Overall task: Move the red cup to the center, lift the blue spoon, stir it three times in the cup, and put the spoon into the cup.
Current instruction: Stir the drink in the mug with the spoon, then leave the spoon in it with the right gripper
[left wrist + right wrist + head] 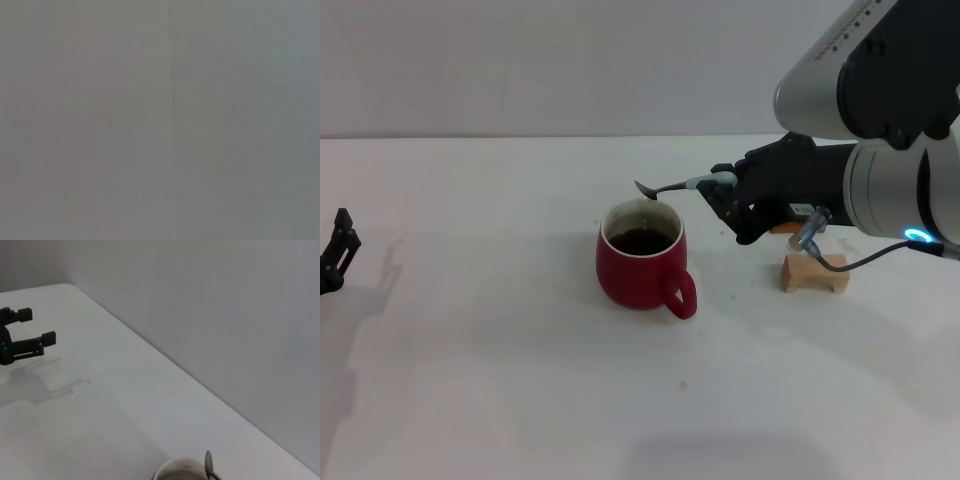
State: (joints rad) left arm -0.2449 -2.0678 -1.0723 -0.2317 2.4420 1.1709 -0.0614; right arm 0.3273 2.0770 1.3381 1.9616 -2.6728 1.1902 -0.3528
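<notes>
The red cup (640,262) stands mid-table, holding dark liquid, its handle turned toward the front right. The blue spoon (678,186) hangs level just above the cup's far rim, its metal bowl over that rim and its pale handle pointing right. My right gripper (725,186) is shut on that handle. The right wrist view catches only the cup's rim (176,466) and the spoon's bowl (208,461) at its lower edge. My left gripper (338,245) sits parked at the table's far left, also seen as the left gripper (37,326) with fingers apart. The left wrist view shows only flat grey.
A tan wooden block (814,273) lies on the table to the right of the cup, under my right forearm. A grey wall runs along the table's far edge. White tabletop (500,380) spreads left of the cup and in front of it.
</notes>
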